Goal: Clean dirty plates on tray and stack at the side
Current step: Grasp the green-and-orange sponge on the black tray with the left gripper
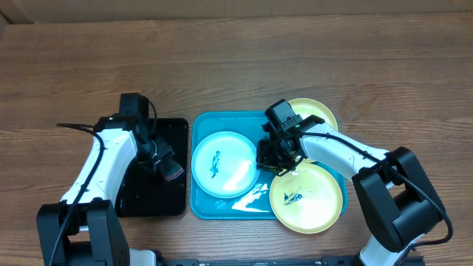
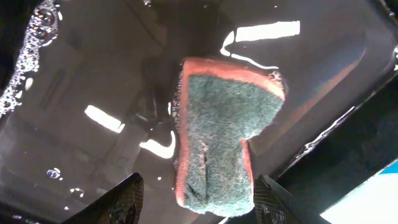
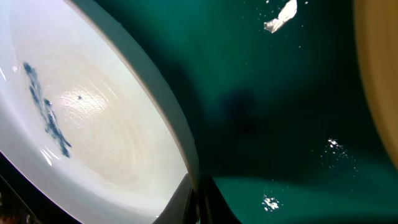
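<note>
Right gripper [image 3: 198, 202] was clenched, tips at rim of white plate [image 3: 93, 124]; couldn't tell if rim was pinched. Plate was round, glossy plastic with dark blue smear, in left half of cyan tray [image 1: 198, 203], which had wet floor and raised rim. Near yellow-green plate [image 1: 307, 197], smeared, overhung tray's front edge. Far yellow-green plate [image 1: 321, 112] sat at back corner. Left gripper [image 2: 198, 194] was released, jaws apart astride sponge [image 2: 221, 124] with coarse green face and orange foam, in wet black tray [image 2: 93, 62]. Bare wood table [image 1: 236, 59] lay beyond.
</note>
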### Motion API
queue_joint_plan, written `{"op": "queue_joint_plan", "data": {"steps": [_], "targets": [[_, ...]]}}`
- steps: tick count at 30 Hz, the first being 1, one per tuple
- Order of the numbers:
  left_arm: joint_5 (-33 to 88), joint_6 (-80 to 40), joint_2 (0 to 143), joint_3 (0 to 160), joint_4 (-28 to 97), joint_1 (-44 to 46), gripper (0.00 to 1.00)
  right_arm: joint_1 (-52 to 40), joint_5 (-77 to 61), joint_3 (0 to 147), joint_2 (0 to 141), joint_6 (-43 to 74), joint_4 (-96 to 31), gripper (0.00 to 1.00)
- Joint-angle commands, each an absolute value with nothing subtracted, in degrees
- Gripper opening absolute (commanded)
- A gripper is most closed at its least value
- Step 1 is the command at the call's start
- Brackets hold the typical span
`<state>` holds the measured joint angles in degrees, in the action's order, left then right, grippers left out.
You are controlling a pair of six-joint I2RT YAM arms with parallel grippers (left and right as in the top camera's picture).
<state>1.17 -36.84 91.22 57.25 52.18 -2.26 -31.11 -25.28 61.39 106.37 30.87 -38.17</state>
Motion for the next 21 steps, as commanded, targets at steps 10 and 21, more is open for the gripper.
{"op": "queue_joint_plan", "data": {"steps": [10,21], "targets": [[2.94,-35.14,100.03,56.82,49.54,-1.85,0.46,-31.16,-25.56,61.08,106.54,30.87,-37.95,0.04],[4.12,-34.13,100.29,57.23,47.4,-1.85,0.38,-31.16,-25.56,61.08,106.54,30.87,-37.89,0.04]]}}
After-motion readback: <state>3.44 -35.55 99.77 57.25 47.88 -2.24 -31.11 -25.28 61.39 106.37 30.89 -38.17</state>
